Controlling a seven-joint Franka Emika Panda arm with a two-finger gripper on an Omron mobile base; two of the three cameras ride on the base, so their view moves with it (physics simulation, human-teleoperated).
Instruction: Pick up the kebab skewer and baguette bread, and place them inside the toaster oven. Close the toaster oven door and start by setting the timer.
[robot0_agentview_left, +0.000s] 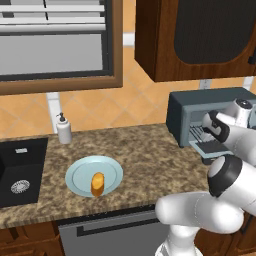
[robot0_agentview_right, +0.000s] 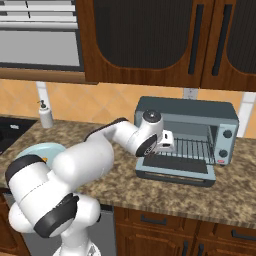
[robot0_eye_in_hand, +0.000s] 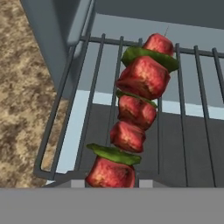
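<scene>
The kebab skewer (robot0_eye_in_hand: 138, 109), red meat chunks with green pepper slices, stands up from my gripper (robot0_eye_in_hand: 111, 183), which is shut on its lower end. It hangs just over the wire rack (robot0_eye_in_hand: 188, 109) inside the toaster oven (robot0_agentview_right: 187, 112). The toaster oven door (robot0_agentview_right: 175, 172) lies dropped open on the counter. My hand (robot0_agentview_right: 166, 141) is at the left side of the oven's mouth. The baguette bread (robot0_agentview_left: 97, 184), a stubby golden piece, rests on the pale blue plate (robot0_agentview_left: 77, 172) at the counter's front, left of the arm.
A soap dispenser (robot0_agentview_left: 63, 129) stands by the back wall beside the black sink (robot0_agentview_left: 20, 170). Dark wooden cabinets (robot0_agentview_right: 150, 40) hang over the oven. Two knobs (robot0_agentview_right: 227, 134) sit on the oven's right panel. The oven's left wall (robot0_eye_in_hand: 52, 48) is close to the skewer.
</scene>
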